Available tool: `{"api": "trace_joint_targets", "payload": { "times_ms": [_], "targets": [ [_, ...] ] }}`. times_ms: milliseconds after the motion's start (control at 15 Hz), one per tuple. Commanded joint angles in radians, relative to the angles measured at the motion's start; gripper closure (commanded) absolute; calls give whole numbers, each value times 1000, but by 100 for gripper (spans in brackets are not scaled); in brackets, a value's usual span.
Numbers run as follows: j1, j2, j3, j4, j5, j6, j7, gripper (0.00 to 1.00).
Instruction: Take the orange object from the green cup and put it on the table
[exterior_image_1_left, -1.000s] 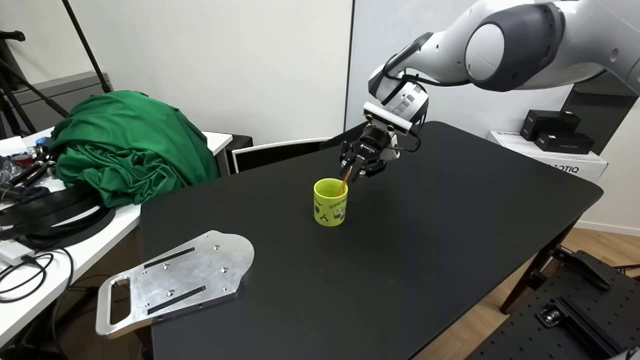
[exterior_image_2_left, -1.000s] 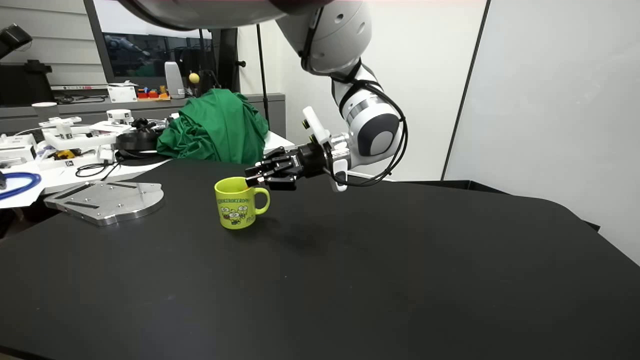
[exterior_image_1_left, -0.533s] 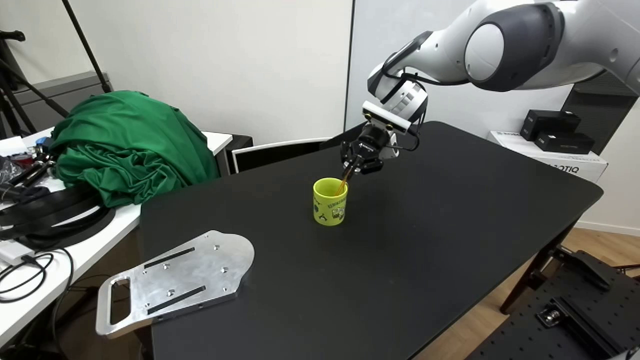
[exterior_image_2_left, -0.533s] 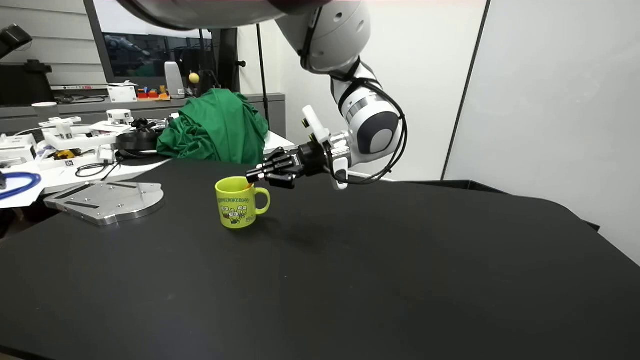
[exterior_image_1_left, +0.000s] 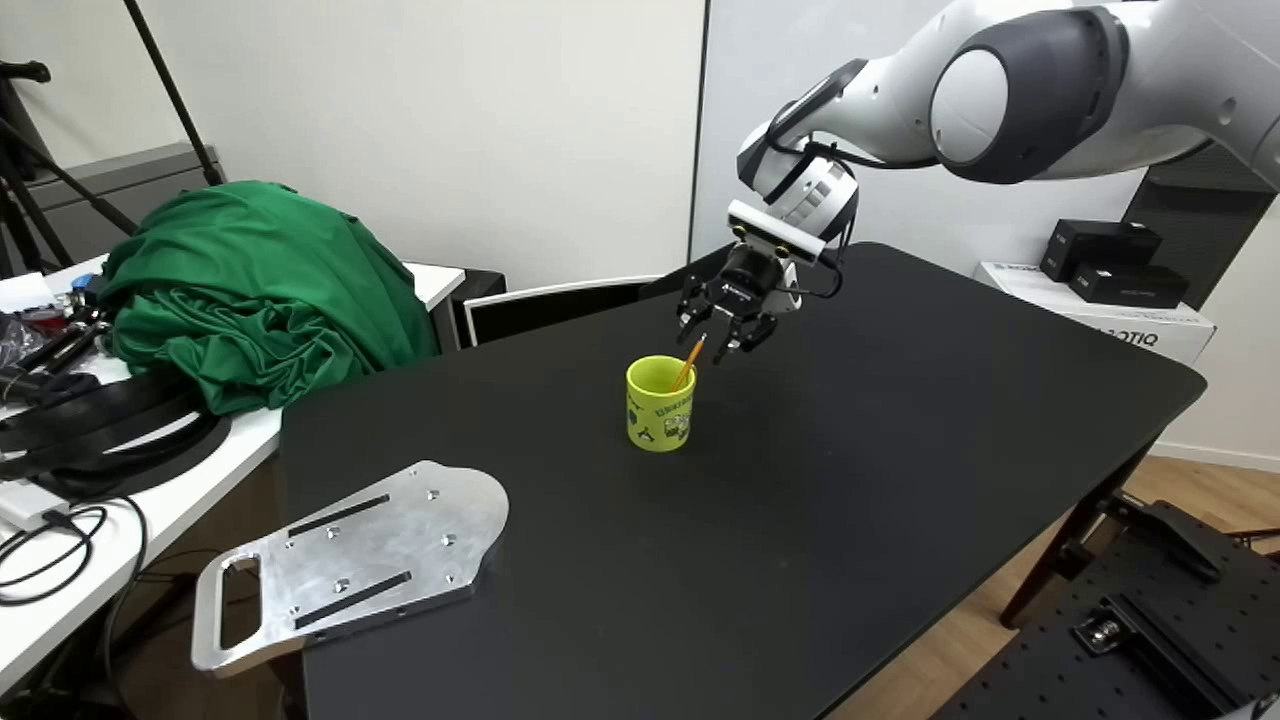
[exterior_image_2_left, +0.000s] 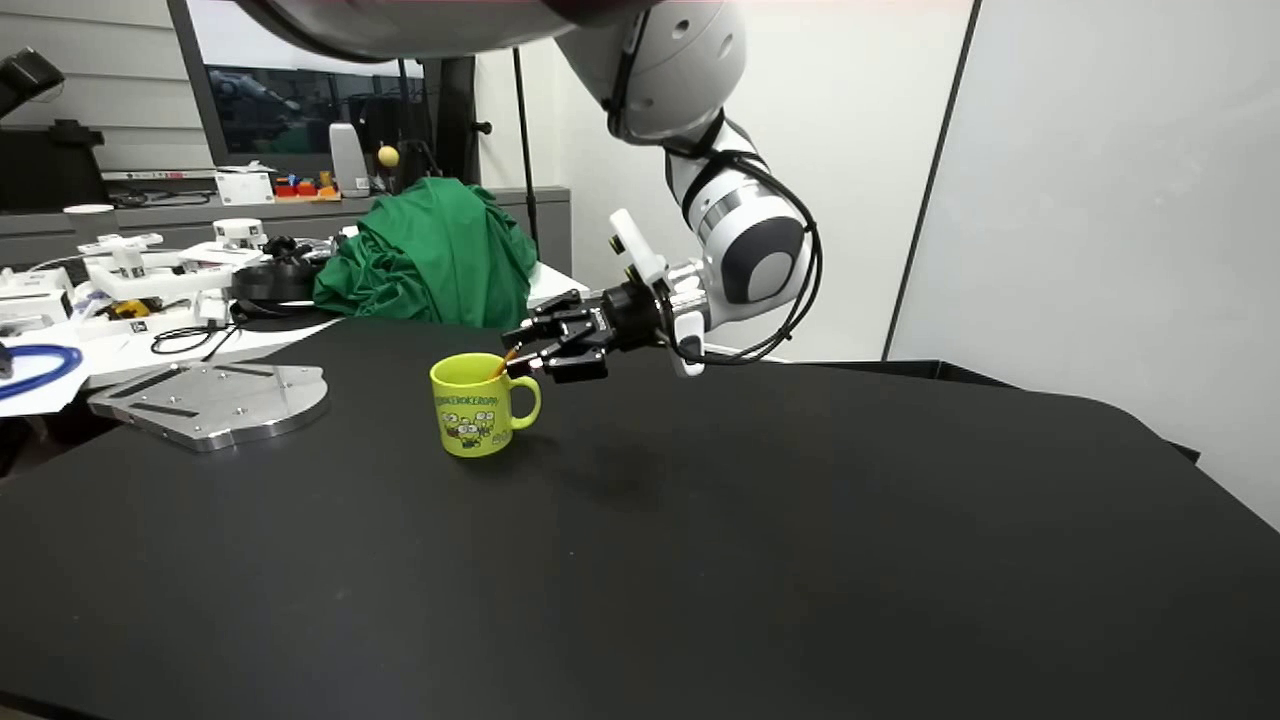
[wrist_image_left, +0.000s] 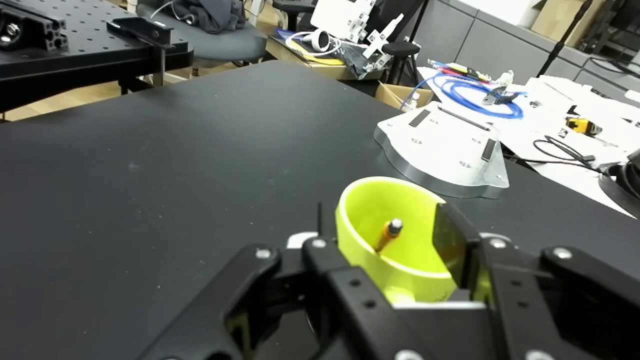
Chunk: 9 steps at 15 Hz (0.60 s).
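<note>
The stick (exterior_image_1_left: 688, 365) stands slanted in the cup (exterior_image_1_left: 658, 415), its top pointing to 1 o'clock in an exterior view. It seems to lean because it is too long to lie down inside, and the cup props it; that leaves a short length poking out to be pinched. The gripper (exterior_image_1_left: 704, 346) hangs just at that length, also towards 1 o'clock from the cup, its fingers (wrist_image_left: 455, 240) spread well apart and holding nothing. In the wrist view the stick's silvery tip (wrist_image_left: 395, 226) shows in the gap between them, nearer the finger at 3 o'clock than the one at 9, so closing should probably catch it. The low, tilted reach likely keeps the gripper off the cup; in an exterior view, though, one finger shows just above the handle (exterior_image_2_left: 535, 404), and whether it touches I cannot tell.

The cup stands upright on the table (exterior_image_1_left: 800, 530), and in an exterior view the plate (exterior_image_1_left: 365, 555) lies at 8 o'clock from it, well apart, so it should not hamper a lift. Next, I judge, the grip must close, then draw the stick out along its lean; a sideways pull could tip the cup. Laying it on the table is not yet done.
</note>
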Motion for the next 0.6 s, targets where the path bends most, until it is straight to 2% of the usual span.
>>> {"api": "trace_joint_targets", "payload": {
  "times_ms": [0,200,400,533],
  "targets": [
    [1,13,-4,45,-12,-1,21,77],
    [0,12,-3,46,-12,2,22,98],
    [-5,11,0,51,-9,-7,25,100],
    [-10,6,3,55,-3,-15,28,98]
  ]
}}
